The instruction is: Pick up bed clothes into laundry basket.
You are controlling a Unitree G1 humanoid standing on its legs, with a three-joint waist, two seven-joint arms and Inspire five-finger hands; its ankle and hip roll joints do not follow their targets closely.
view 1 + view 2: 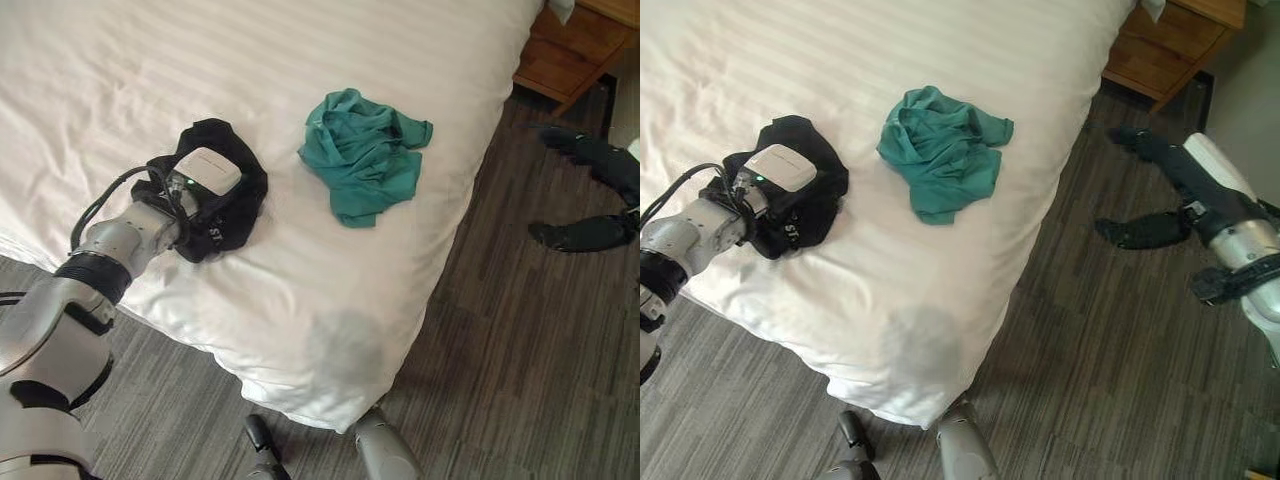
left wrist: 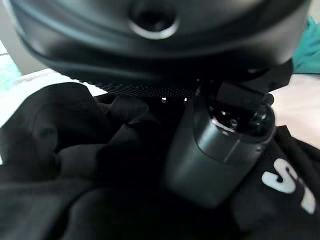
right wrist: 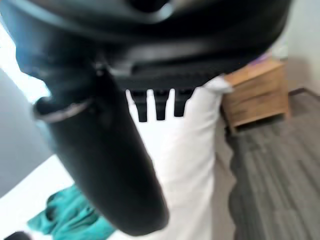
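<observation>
The left hand [image 1: 205, 190] is buried in the crumpled black printed garment [image 1: 235, 200] near the edge of the white striped bed [image 1: 120, 80], evidently for gathering; its finger closure cannot be told. The crumpled teal cotton garment [image 1: 365, 155] lies untouched beside it. The right hand [image 1: 1160, 185] is held over the floor, thumb and fingers spread, empty.

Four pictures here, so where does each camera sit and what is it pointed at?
Left eye view: on the head, looking down at the bed; left hand on the black garment.
Right eye view: beside it, same scene; right hand over the floor.
Left wrist view: on the left wrist, thumb against black cloth.
Right wrist view: on the right wrist, facing the bed and wooden nightstand.
Every view shares the teal garment.
</observation>
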